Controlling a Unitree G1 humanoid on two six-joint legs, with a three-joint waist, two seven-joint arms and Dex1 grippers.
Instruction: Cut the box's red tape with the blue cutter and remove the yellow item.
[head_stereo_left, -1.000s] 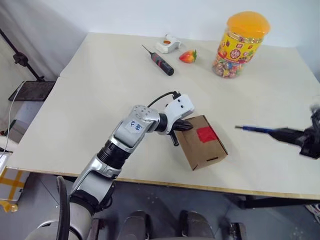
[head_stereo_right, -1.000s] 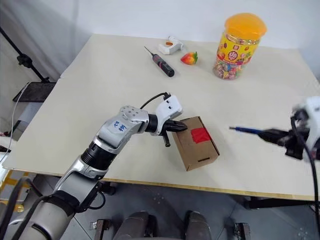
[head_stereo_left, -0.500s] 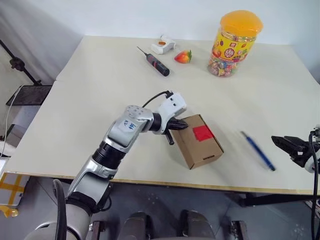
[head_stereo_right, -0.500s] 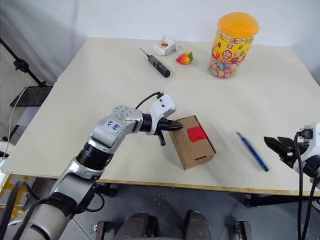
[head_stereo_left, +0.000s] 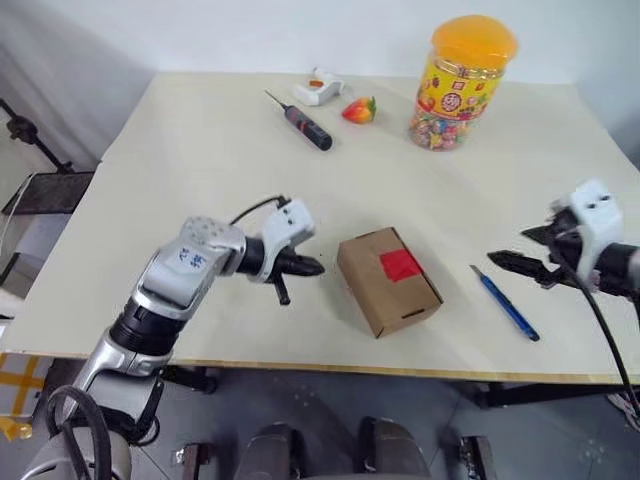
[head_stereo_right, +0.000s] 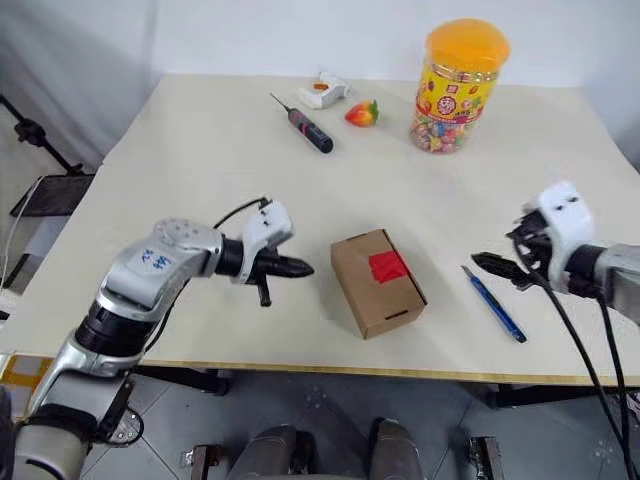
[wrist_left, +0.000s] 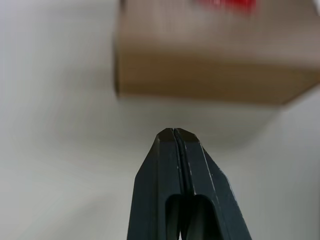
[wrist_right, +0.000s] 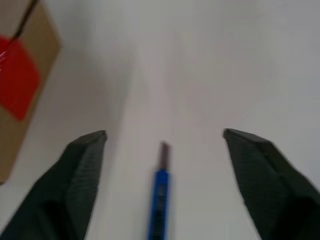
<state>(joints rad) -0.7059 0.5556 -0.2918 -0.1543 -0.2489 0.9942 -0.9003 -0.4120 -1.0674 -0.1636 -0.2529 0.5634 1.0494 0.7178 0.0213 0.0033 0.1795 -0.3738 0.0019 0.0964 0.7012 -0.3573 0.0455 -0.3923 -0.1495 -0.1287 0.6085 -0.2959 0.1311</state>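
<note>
Box (head_stereo_left: 388, 281) sits near the front middle of the bench (head_stereo_left: 200, 170), flaps closed, with the red tape (head_stereo_left: 400, 265) square on its upper face. From these views the tape looks whole, with no slit I can make out, but with the cutter put down the cut seems already made. The yellow item is presumably inside, which means opening and removal are both left to do.

The cutter (head_stereo_left: 505, 302) lies flat on the bench just right of the box, apart from it and held by nothing. Its long axis runs diagonally: the dark tip points back and toward the box, the tail toward the front right edge. In the right wrist view the tip points away from the wrist, straight between the two fingers.

The right gripper (head_stereo_left: 520, 262) hangs just above the tip end of the cutter, spread wide and empty. The left gripper (head_stereo_left: 312, 268) is clenched on nothing, pointing at the box's left side with a clear gap between them.

My reading: the task is past the cutting, the cutter has been set down and the box comes next.
</note>
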